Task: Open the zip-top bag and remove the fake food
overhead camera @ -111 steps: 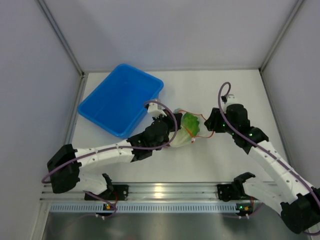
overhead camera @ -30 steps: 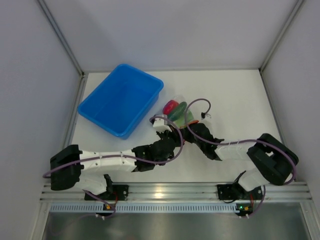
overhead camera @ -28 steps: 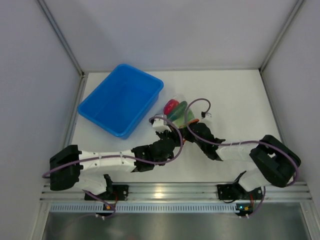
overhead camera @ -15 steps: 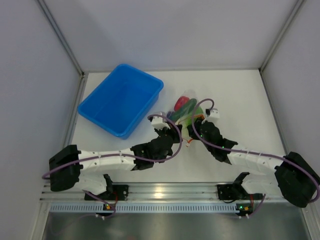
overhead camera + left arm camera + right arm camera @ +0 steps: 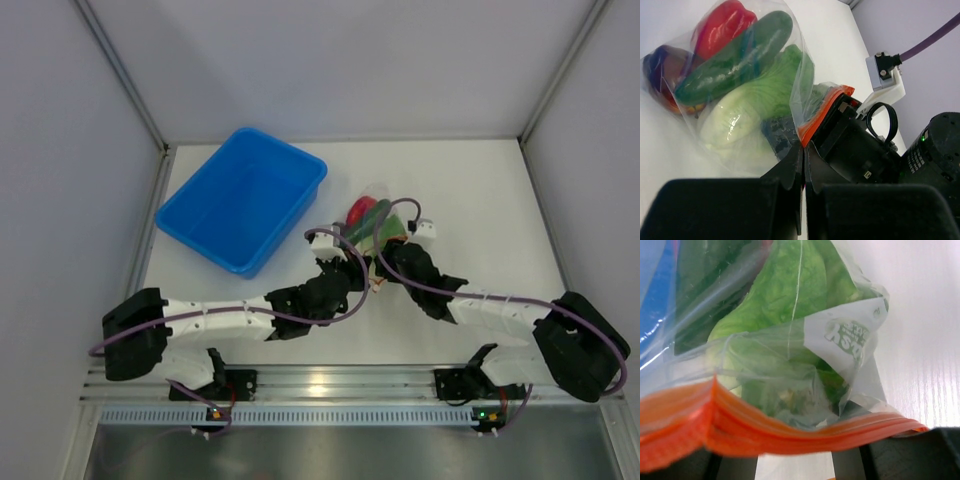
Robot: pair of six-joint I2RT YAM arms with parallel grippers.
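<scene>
Bag: the zip-top bag [image 5: 372, 222] is clear, crinkly film with an orange-red zipper strip [image 5: 821, 114] along its mouth.
Where: it lies on the table [image 5: 480, 190], in the middle, just to the right of the blue bin [image 5: 240, 210]. Its mouth points towards my two wrists.
Contents: all the fake food is inside. The lettuce head [image 5: 752, 112] sits nearest the mouth, then the cucumber [image 5: 735, 60]. The red pepper [image 5: 722, 27] and the dark purple piece [image 5: 660, 67] are at the closed end.
Handling: I judge the film light, limp and slippery, so it will fold rather than push. The strip is the only stiffer part. The plastic vegetables look hard and light and should slide out easily.
Hold points: take each lip on the strip itself, never on the loose film beside it.
Left gripper [image 5: 804, 162]: my fingers are pressed together, pinching the near end of the strip.
Right gripper [image 5: 397, 252]: the strip drapes straight across my fingertips in the right wrist view. I cannot tell whether they are clamped on it or only touching it.
Mouth: the strip looks bowed and partly parted near the lettuce, but I cannot see how far it is unsealed.
Risk: a pull that is not square to the strip may slip off, or drag the whole bag along.
</scene>
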